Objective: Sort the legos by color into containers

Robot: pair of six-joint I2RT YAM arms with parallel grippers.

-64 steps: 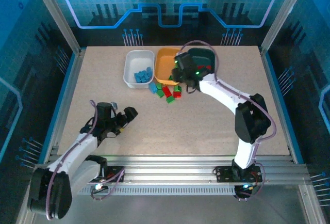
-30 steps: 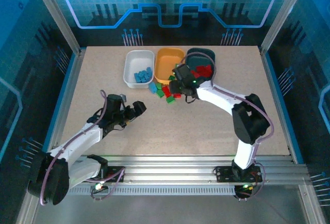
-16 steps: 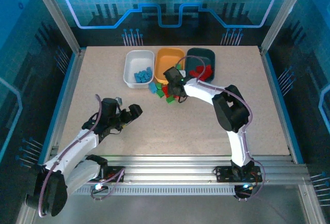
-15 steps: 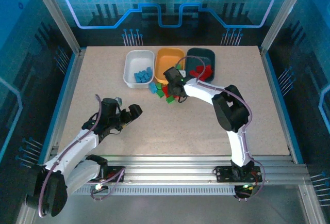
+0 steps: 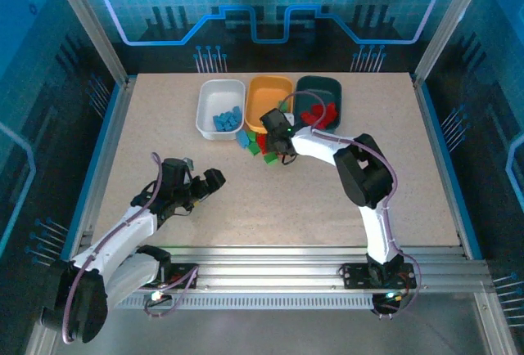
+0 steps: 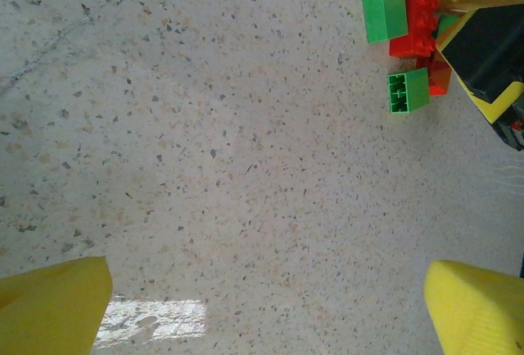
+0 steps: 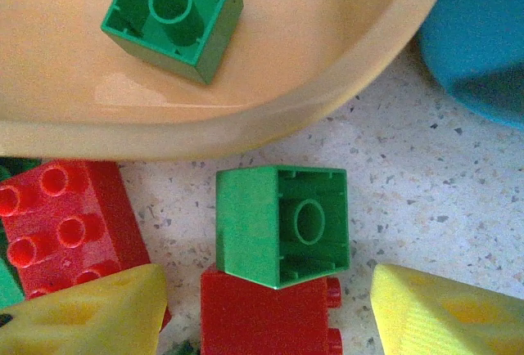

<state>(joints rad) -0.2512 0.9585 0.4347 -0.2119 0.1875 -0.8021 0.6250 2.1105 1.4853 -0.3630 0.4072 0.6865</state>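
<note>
Right gripper (image 7: 270, 294) low over table, yellow fingers spread either side of upturned green square plastic brick (image 7: 282, 224) just outside orange-yellow rounded plastic tray (image 7: 327, 85). Second green brick (image 7: 172, 15) inside tray. Left gripper (image 6: 262, 314) agape above bare speckled tabletop (image 6: 205, 167).

legos (image 7: 282, 224) glossy moulded plastic; orange-yellow tray (image 7: 327, 85) smooth, sheeny; table (image 6: 246, 167) speckled, matt, perhaps laminate.

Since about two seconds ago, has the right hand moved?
Yes. The right hand has shifted left and toward the bases, off the teal tray's left edge to the loose bricks before the orange tray.
</note>
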